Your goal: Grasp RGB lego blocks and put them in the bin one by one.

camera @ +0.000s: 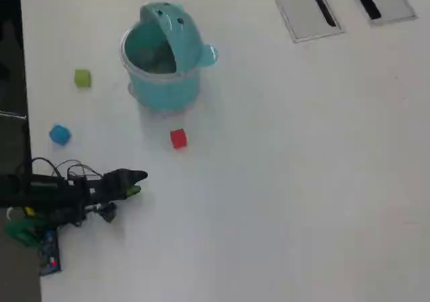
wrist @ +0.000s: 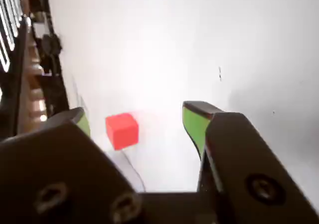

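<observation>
fingers: part open, empty | red cube: alone on white table, just in front of teal bin, ahead of the fingers, off-centre toward one fingertip in wrist view | risk: that tip may clip the cube and shove it toward the bin; green cube, blue cube lie aside.

White tabletop, evenly lit, faint soft shadows. Two grey rectangular panels with dark slots set in it at top right of overhead view. Dark strip along left edge.
</observation>
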`<state>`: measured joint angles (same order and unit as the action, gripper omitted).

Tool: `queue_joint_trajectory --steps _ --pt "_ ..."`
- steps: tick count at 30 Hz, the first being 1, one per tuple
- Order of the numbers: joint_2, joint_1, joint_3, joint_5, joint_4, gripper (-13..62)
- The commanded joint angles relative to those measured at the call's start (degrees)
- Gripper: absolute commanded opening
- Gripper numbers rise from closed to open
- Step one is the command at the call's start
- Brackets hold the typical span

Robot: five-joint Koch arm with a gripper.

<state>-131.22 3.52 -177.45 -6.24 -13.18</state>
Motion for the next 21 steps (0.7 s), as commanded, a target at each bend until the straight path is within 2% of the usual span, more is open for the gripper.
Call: queue_joint_trajectory --steps 1,10,21 --pt "-3.7 0.8 -3.5 -5.8 -5.8 33.7" --pt "-3.9 1.3 -3.0 -9.1 -11.3 33.0" --pt "-3.9 4.7 -1.1 -21.3 -20.8 33.0"
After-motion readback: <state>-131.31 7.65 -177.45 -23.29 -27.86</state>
